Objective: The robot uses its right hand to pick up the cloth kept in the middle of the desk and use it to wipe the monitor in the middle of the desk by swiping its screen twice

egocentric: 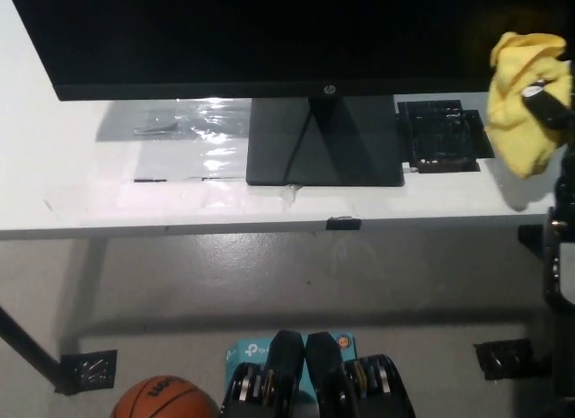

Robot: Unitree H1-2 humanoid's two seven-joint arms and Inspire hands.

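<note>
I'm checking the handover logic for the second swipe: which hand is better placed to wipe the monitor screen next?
The right. The black right hand already grips the crumpled yellow cloth at the right edge of the wide black monitor, level with its lower screen. The white left hand is nowhere in view.

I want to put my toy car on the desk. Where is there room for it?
Best spot: the bare white desk at the left, beside the shiny plastic sheet. The front strip before the monitor stand is free too, but narrow. The right side is crowded: a black tray, and the right hand holding the yellow cloth.
</note>
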